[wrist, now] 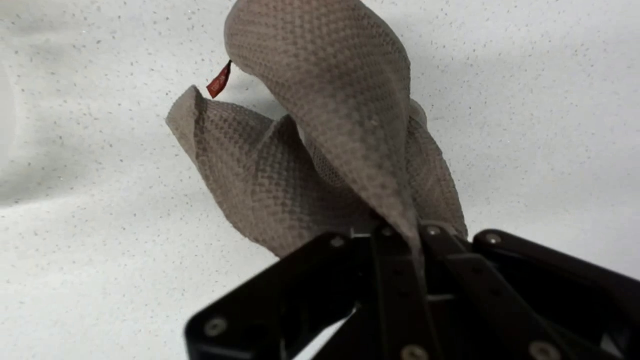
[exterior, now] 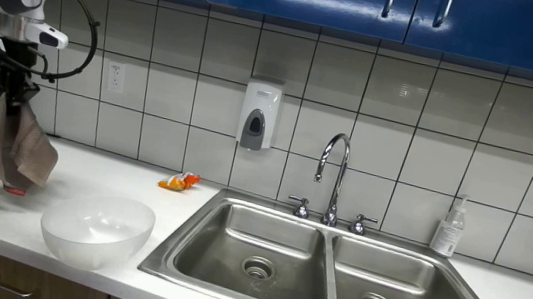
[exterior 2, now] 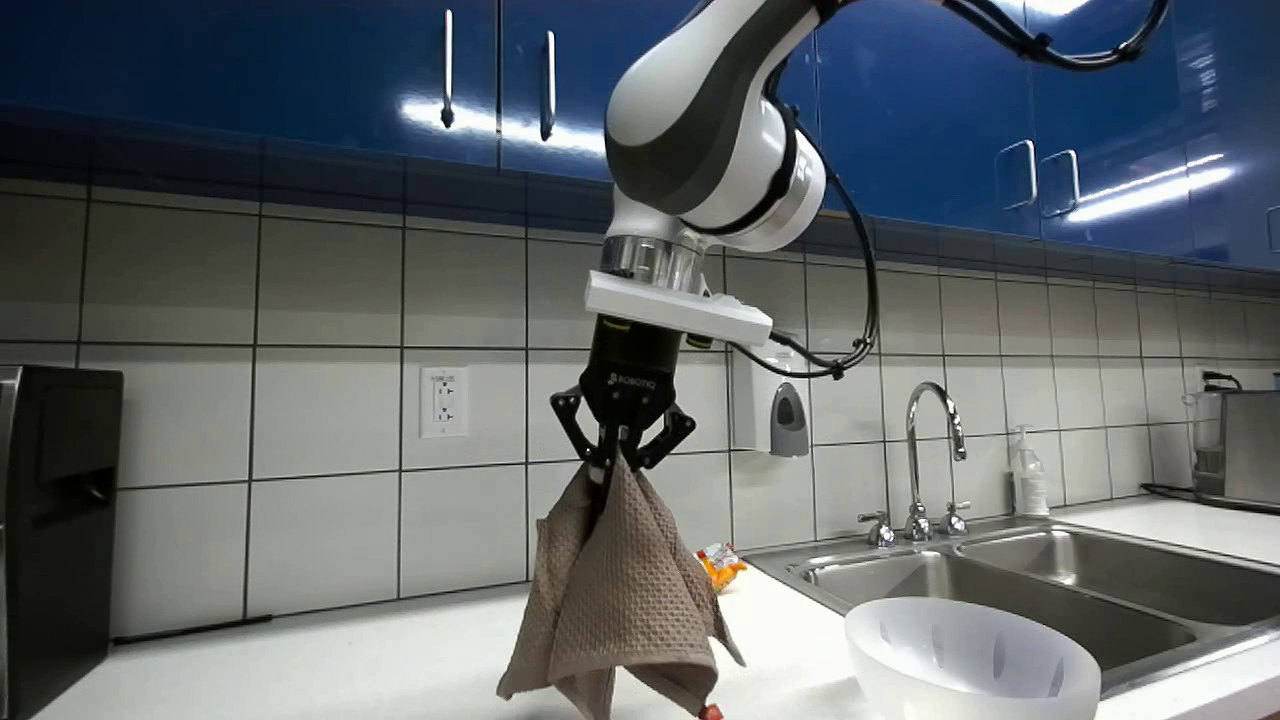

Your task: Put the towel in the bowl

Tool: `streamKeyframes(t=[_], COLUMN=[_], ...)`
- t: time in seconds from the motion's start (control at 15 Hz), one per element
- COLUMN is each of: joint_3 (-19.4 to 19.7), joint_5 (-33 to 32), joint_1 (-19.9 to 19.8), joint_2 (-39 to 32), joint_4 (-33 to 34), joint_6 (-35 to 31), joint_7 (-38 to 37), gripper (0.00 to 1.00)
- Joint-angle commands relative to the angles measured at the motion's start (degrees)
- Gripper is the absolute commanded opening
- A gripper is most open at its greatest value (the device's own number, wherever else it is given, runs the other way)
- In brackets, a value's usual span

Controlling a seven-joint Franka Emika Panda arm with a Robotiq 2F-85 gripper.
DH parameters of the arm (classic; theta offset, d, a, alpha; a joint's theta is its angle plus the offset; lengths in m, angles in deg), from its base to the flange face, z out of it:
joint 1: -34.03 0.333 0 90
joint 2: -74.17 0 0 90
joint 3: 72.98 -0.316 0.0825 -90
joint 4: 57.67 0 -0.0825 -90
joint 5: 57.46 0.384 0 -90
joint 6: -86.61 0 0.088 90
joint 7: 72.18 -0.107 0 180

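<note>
A brown-grey waffle-weave towel with a small red tag hangs in folds from my gripper. The towel also shows in an exterior view and in the wrist view. My gripper is shut on its upper part, with cloth pinched between the fingertips. The towel hangs over the counter, beside the bowl. A frosted, translucent white bowl stands upright on the counter near its front edge; it also shows in an exterior view. No towel shows inside it.
An orange snack packet lies on the counter near the wall. A double steel sink with a tall faucet is beside the bowl. A soap dispenser hangs on the wall. A black coffee machine stands beyond the towel.
</note>
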Motion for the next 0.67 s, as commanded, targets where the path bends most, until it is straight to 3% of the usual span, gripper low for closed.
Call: streamKeyframes(t=[0.0, 0.6], joint_3=[-0.89, -0.66], joint_5=[1.89, 2.50], joint_1=[-1.90, -4.25], joint_2=[3.97, 9.97], joint_4=[0.41, -0.56], joint_6=[3.32, 7.71], joint_7=[1.69, 0.27], gripper=[0.01, 0.01])
